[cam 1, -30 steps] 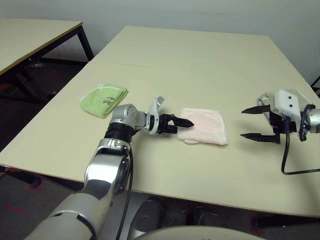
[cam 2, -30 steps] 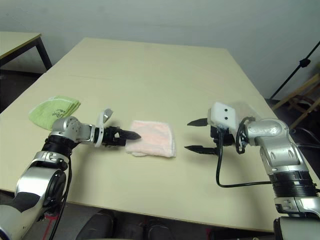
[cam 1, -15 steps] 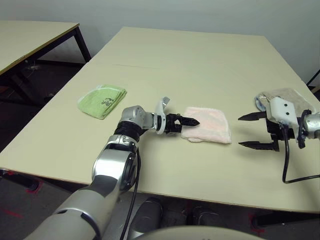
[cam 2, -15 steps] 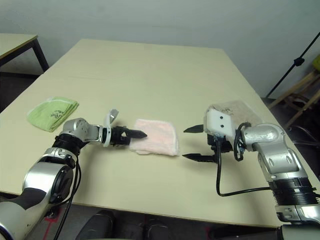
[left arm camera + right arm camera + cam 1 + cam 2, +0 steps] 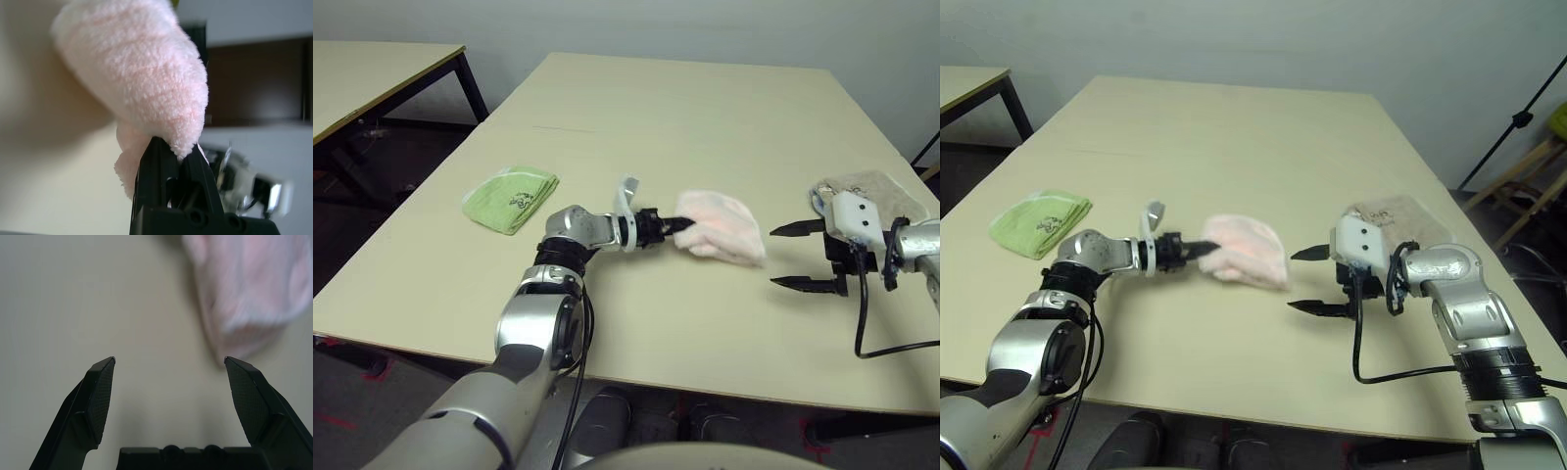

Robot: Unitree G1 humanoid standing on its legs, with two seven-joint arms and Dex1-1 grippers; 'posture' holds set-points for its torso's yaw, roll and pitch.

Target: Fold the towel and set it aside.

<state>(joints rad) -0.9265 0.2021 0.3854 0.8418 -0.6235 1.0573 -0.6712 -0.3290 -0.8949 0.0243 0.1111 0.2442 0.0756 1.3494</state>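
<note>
Pinching the pink towel (image 5: 720,227) by its near edge, the left gripper (image 5: 677,224) has its two black fingers squeezed together on the cloth. From the head camera, I count one pink towel, one green towel (image 5: 510,196), one beige towel (image 5: 871,186), two robot arms and two tables. The pink towel is folded into a small bundle near the middle of the big table (image 5: 705,108). Its held side is lifted off the table, and I cannot tell if its far side touches the top. The green towel lies flat on the robot's left, well apart from the pink one. It has a small dark picture sewn on it, too small to read. The right gripper (image 5: 790,257) is on the other side of the pink towel, with its two fingers spread wide and nothing between them. The beige towel lies just behind it, near the table's edge. A second table (image 5: 382,69) stands off to the left.

From the left wrist, one fluffy pink roll of towel (image 5: 142,78) hangs over the closed black fingers (image 5: 161,176). No writing shows on it.

From the right wrist, two black fingers (image 5: 100,399) stand far apart above the bare table. One blurry pink towel (image 5: 254,289) shows past one fingertip.
</note>
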